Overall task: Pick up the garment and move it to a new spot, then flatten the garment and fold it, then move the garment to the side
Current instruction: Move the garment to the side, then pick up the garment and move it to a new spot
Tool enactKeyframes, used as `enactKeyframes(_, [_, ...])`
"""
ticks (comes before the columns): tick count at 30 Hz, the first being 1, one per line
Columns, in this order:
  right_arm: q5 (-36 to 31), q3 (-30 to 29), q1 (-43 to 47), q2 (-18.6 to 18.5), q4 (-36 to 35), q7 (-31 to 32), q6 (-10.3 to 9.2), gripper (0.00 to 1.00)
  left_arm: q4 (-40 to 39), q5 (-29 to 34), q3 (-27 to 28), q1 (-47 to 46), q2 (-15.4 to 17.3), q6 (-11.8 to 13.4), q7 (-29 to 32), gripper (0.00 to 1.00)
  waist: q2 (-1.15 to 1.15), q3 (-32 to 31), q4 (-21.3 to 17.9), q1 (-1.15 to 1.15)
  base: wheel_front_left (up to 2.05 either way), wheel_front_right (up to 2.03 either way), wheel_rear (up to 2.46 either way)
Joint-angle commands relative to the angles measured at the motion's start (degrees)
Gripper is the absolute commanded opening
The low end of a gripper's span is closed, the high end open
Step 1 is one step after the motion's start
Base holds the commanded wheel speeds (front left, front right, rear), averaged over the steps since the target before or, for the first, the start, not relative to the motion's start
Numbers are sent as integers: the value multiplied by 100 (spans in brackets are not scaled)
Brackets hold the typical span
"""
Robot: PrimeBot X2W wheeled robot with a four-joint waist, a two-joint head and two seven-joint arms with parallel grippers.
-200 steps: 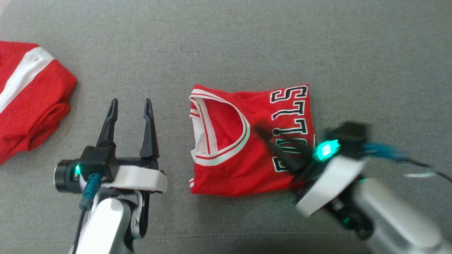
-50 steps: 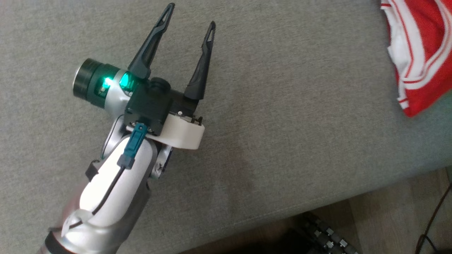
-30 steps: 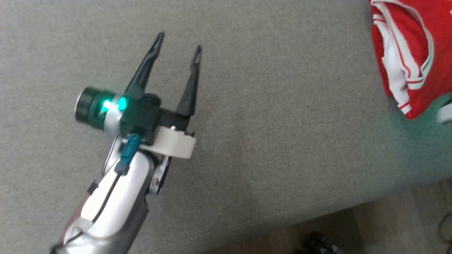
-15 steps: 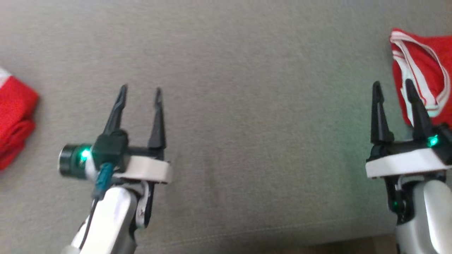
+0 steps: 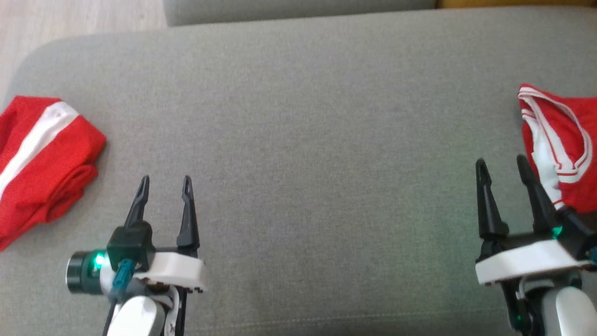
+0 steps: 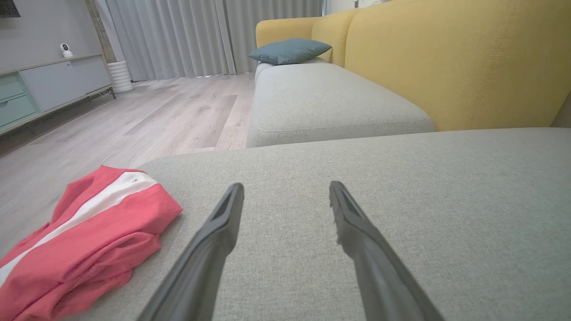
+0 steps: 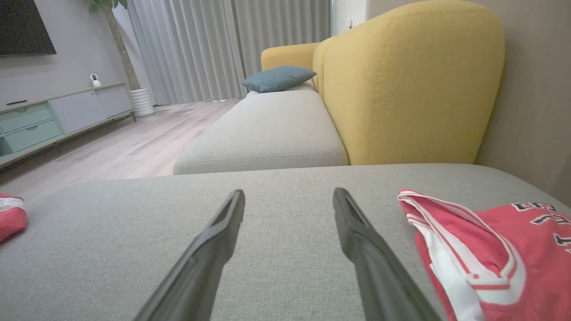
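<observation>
The garment, a folded red jersey (image 5: 566, 154) with white trim and black lettering, lies at the right end of the grey cushion (image 5: 303, 140). My right gripper (image 5: 501, 161) hovers open and empty just left of it, fingers pointing away from me, not touching the cloth. In the right wrist view the jersey (image 7: 504, 249) lies to the right of that gripper (image 7: 289, 192). My left gripper (image 5: 165, 179) is open and empty over bare cushion at the lower left. The left wrist view looks along its spread fingers (image 6: 286, 186) over the cushion.
Another red garment with a white stripe (image 5: 42, 158) lies crumpled at the cushion's left end (image 6: 89, 240). A yellow sofa back (image 6: 446, 58), a second grey seat with a blue pillow (image 6: 290, 50) and wood floor (image 6: 134, 120) lie beyond. The cushion's front edge runs along the bottom.
The head view has swung and tilted, so both grippers and both red garments are framed now. Both grippers are now open and empty; the folded jersey has moved to the cushion's right end.
</observation>
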Motion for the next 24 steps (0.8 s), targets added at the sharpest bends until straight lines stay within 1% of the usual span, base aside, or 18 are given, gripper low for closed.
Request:
enactKeyframes(1, [-8, 117, -11, 28, -271, 34, 21, 100, -136, -33, 251, -121, 123, 5, -68, 100, 0, -129, -12, 0, 0, 0, 0])
enactKeyframes(11, [-3, 96, 434, 76, -504, 239, 21, 100, -135, -113, 206, 218, 186, 37, 8, 100, 0, -504, -72, 0, 0, 0, 0])
enactKeyframes(24, [14, 109, 535, 98, -584, 302, 21, 100, -115, -154, 146, 264, 230, 43, 50, 100, 0, -598, -66, 0, 0, 0, 0])
